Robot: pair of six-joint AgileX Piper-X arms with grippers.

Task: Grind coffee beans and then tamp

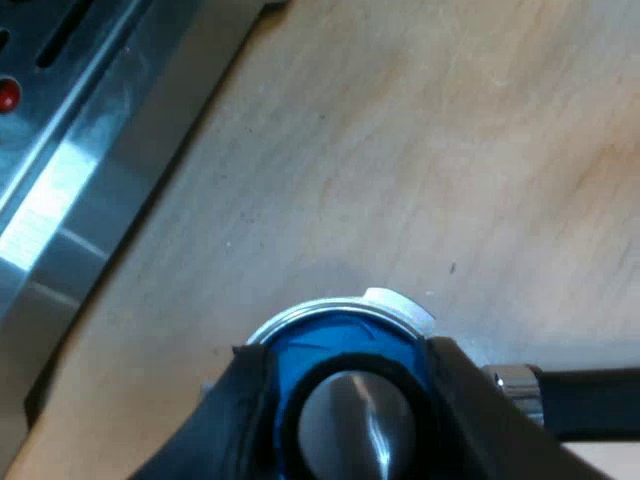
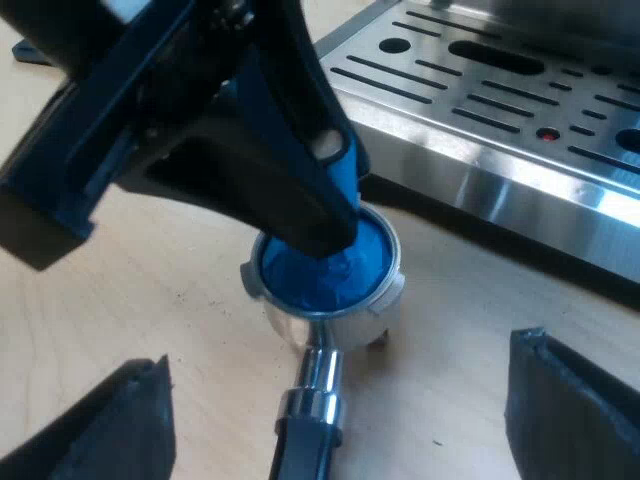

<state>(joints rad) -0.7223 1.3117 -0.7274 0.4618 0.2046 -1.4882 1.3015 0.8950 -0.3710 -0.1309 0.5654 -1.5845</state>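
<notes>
The blue tamper (image 1: 310,350), with a round metal top, stands inside the basket of the metal holder (image 1: 395,303), which rests on the wooden table. My left gripper (image 1: 350,420) is shut on the tamper, one black finger on each side. In the right wrist view the same blue tamper (image 2: 320,275) fills the holder (image 2: 330,325), with the left arm's gripper (image 2: 300,190) reaching down onto it. The holder's dark handle (image 2: 310,440) runs out between the fingers of my right gripper (image 2: 335,420), which stands open, wide of the handle.
The espresso machine's steel drip tray (image 2: 500,90), slotted and with a small red dot (image 2: 547,133), lies close beyond the holder. Its steel edge (image 1: 90,150) borders the wooden table (image 1: 450,150). The holder's handle (image 1: 590,395) sticks out sideways along the table.
</notes>
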